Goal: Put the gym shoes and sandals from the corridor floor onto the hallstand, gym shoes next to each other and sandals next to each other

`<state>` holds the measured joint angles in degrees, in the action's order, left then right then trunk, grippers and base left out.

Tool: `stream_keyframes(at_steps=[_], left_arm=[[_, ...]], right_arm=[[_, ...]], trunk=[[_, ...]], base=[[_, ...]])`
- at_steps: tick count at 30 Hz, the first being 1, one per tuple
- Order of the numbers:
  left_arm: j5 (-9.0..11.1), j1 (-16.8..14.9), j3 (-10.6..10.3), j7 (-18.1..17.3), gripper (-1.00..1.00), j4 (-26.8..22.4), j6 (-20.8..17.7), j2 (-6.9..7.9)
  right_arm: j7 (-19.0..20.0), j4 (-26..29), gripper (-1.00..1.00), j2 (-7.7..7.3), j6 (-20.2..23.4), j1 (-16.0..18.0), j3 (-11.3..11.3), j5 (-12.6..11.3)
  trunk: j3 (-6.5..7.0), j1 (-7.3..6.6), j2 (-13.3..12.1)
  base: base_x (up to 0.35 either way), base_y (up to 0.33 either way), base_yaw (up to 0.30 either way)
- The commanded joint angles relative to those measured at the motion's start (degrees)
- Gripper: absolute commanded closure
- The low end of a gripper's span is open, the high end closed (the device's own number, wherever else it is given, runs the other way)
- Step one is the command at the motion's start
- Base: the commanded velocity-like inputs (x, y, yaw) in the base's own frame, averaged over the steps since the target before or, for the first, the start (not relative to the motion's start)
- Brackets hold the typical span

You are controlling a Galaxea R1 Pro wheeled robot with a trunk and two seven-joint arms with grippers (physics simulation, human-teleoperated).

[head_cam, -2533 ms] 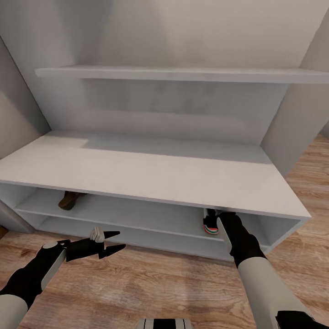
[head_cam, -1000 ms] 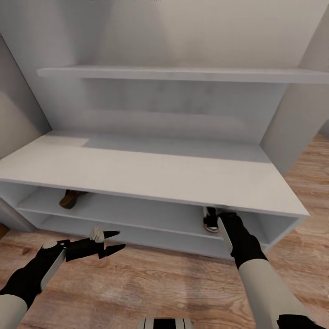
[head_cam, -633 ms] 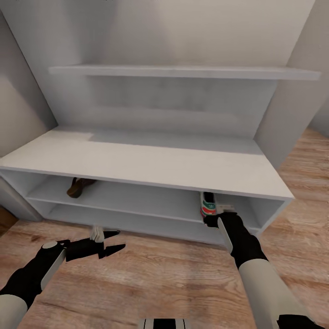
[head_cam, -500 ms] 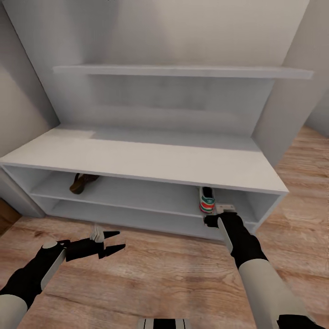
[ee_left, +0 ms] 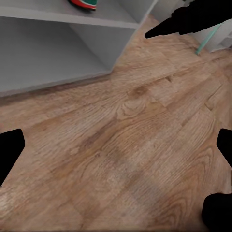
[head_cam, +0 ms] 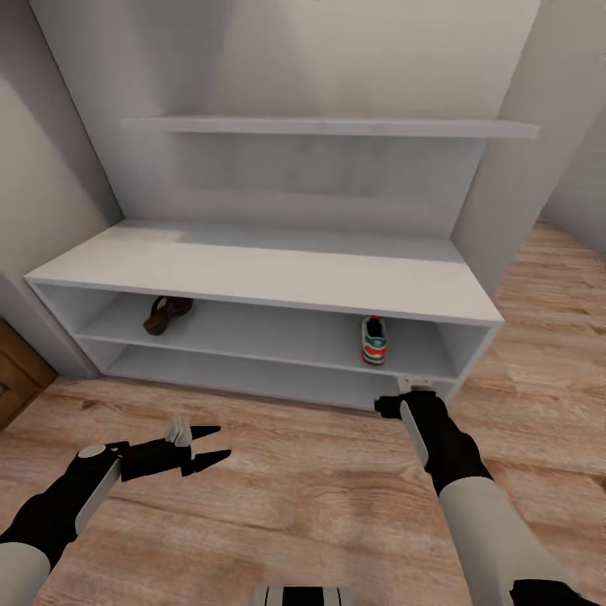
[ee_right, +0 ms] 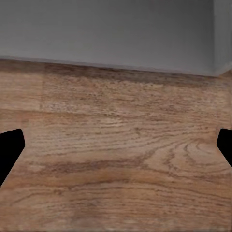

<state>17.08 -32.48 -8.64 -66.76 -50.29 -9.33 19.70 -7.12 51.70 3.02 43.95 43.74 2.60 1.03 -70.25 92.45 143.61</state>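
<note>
Your left gripper (head_cam: 210,443) hangs over the corridor floor (head_cam: 320,497) with its jaws spread wide and nothing between them. Your right gripper (head_cam: 406,394) sits low by the hallstand (head_cam: 278,282); its wrist camera suggests the jaws are apart, though I can't be certain. On the upper tier, one sandal (head_cam: 167,313) lies left and one gym shoe (head_cam: 374,339) right, well apart.

Pale grey forearm shells, black wrist housings. Left gripper (head_cam: 204,446): black pointed fingers, small whitish ribbed part at the wrist. Right gripper (head_cam: 410,390): black, pale block at its tip.
</note>
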Motion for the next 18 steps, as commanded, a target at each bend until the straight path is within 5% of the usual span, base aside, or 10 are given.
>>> stream_keyframes(at_steps=[1, 18], left_arm=[[0.58, -0.04, -0.24, -0.03, -1.00, 0.01, -0.60, 0.10], [0.58, -0.04, -0.24, -0.03, -1.00, 0.01, -0.60, 0.13]], right_arm=[[-0.07, 0.06, -1.00, 0.06, 0.26, 0.03, 0.13, 0.09], [-0.09, 0.06, -1.00, 0.06, 0.26, 0.03, -0.13, 0.07]], trunk=[[-0.05, -0.03, 0.02], [-0.05, -0.03, 0.02]], base=[[-0.126, 0.000, 0.000], [-0.022, 0.000, 0.000]])
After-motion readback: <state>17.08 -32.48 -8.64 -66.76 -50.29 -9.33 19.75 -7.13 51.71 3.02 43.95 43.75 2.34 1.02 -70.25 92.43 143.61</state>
